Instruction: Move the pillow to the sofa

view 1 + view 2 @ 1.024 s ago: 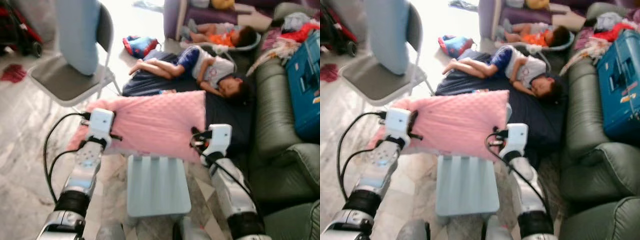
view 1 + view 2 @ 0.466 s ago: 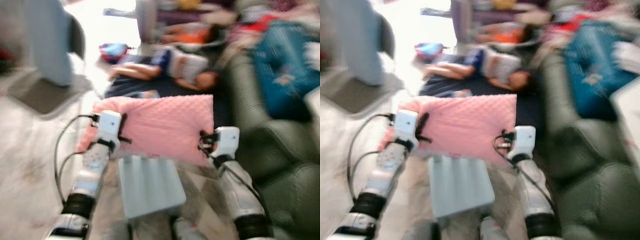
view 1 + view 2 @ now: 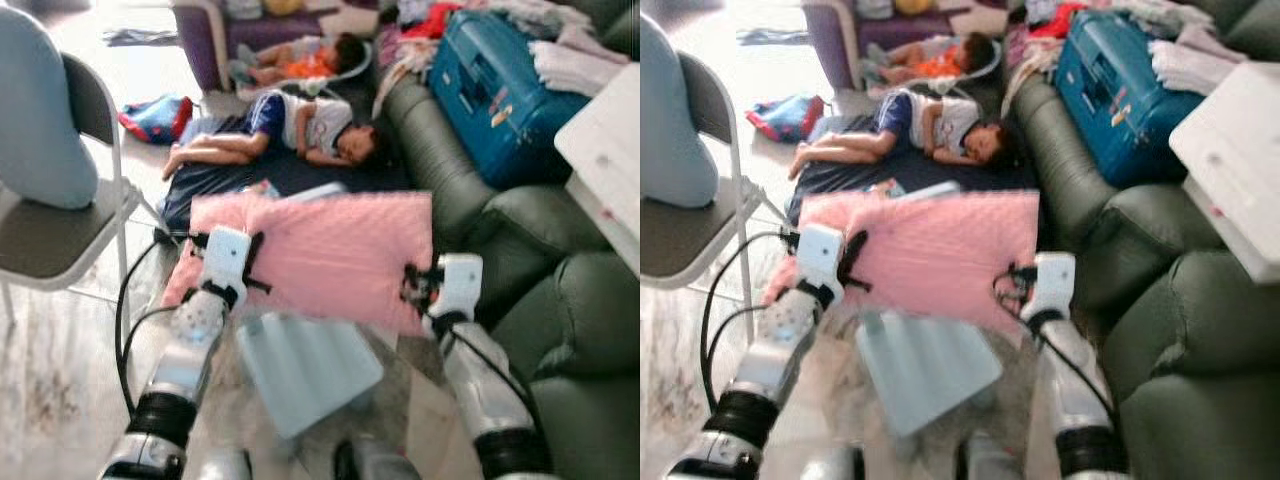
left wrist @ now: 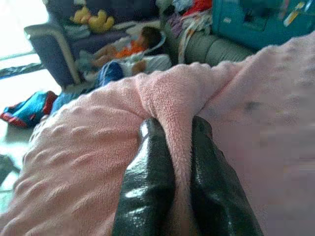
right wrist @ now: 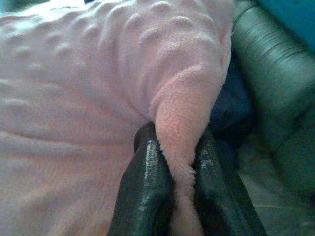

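Observation:
I hold a pink dimpled pillow [image 3: 325, 250] stretched out flat in front of me, above the floor. My left gripper [image 3: 248, 262] is shut on its left edge, and in the left wrist view the black fingers [image 4: 147, 182] pinch a fold of the pink fabric [image 4: 83, 167]. On the pillow's right edge my right gripper [image 3: 412, 288] is shut too, its fingers [image 5: 147, 196] squeezing the fleece [image 5: 74, 98]. The dark green leather sofa [image 3: 470, 200] runs along my right side, close to the pillow's right edge.
Two people lie on a dark mat [image 3: 290, 170] on the floor just beyond the pillow: one [image 3: 290, 125] on the mat, one [image 3: 300, 60] in a bouncer behind. A blue suitcase [image 3: 500, 80], clothes and a white box [image 3: 610, 150] occupy the sofa. A folding chair [image 3: 50, 220] stands left.
The camera has swung to the right, so the sofa, suitcase and white box fill more of the right side. Both grippers still hold the pillow the same way.

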Controlling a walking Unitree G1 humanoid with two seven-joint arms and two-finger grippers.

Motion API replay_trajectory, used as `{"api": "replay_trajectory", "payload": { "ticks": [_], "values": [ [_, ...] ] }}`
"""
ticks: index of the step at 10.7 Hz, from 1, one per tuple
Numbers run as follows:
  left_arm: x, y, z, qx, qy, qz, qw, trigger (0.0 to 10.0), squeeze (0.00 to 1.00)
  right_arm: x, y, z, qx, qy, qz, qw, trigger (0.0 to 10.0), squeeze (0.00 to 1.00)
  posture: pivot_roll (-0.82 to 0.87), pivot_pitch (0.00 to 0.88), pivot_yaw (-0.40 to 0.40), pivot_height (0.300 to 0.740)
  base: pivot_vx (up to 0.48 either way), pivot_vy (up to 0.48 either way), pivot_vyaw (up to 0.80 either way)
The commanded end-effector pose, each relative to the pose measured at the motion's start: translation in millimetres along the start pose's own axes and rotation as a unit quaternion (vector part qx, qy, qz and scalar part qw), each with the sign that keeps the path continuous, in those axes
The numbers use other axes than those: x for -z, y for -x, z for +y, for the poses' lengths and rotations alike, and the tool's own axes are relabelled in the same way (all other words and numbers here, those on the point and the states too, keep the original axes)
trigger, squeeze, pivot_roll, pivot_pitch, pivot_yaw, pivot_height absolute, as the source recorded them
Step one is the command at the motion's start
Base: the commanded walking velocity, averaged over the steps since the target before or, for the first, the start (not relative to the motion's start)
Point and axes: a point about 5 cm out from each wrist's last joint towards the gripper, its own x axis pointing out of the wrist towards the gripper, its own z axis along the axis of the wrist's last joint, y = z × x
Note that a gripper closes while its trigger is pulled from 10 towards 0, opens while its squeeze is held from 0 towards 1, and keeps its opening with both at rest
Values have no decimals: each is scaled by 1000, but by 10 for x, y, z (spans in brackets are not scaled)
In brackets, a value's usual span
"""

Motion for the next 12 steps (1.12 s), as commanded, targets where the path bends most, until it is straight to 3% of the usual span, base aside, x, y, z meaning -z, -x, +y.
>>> {"api": "replay_trajectory", "payload": {
  "ticks": [1,3,9,12],
  "values": [
    [-50,-11,23,0,-11,-9,1000,10000,0,-15,-13,7,-2,2,-1,1000,10000,0,-89,104,-36,740,0,480,-450],
    [-62,-10,10,1,-6,-14,1000,10000,0,17,-8,48,-8,3,5,1000,10000,0,-89,102,-38,740,0,480,-703],
    [-99,-16,-62,25,22,-23,999,10000,0,-5,-51,45,-11,7,5,1000,10000,0,-89,93,-42,740,0,0,-800],
    [-114,-22,-114,31,31,-25,999,10000,0,13,-48,39,-9,10,8,1000,10000,0,-90,93,-42,740,0,0,-267]
  ]
}}
